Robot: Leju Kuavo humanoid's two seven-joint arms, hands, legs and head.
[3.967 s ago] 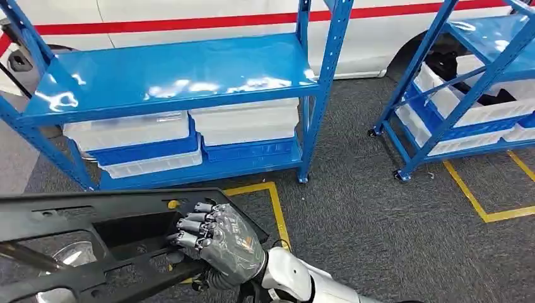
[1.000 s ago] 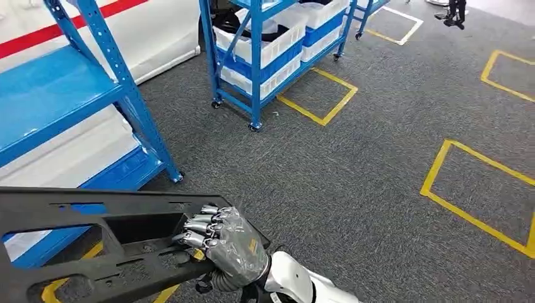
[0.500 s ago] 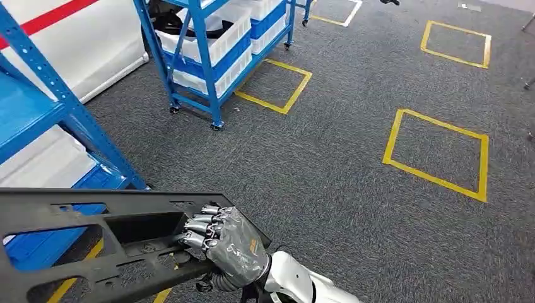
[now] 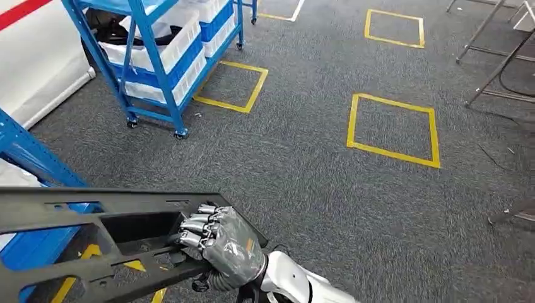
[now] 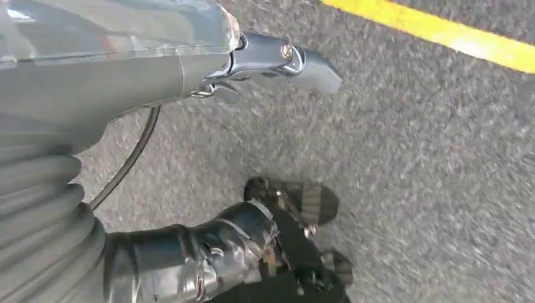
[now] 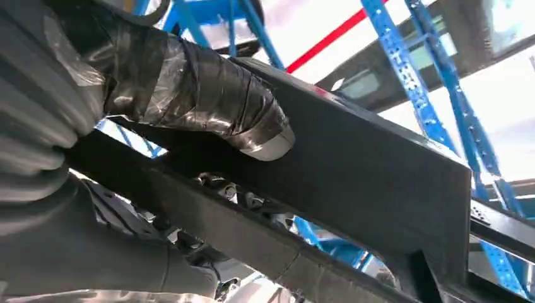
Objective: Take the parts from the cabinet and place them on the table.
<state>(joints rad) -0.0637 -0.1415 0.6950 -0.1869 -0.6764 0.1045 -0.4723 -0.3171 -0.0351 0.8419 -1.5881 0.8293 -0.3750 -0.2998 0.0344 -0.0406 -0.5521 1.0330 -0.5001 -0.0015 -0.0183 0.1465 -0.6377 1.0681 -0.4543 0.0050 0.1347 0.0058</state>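
Observation:
A long black plastic part (image 4: 94,233) with cut-out openings stretches across the lower left of the head view. My right hand (image 4: 224,249) grips its right end, fingers hooked over the edge of an opening. In the right wrist view the taped thumb (image 6: 189,95) presses against the same black part (image 6: 353,170). My left hand (image 5: 252,246) hangs over the grey carpet with its fingers loosely bent and nothing in it.
A blue wheeled rack (image 4: 158,50) with white and blue bins stands at the upper left. A blue shelf post (image 4: 31,158) is close on the left. Yellow taped squares (image 4: 391,126) mark the grey carpet. Thin metal legs (image 4: 492,44) stand at the upper right.
The whole picture has swung: the shelves have slid off to the left and open carpet with yellow squares has come in. My right hand keeps the same grip on the black part.

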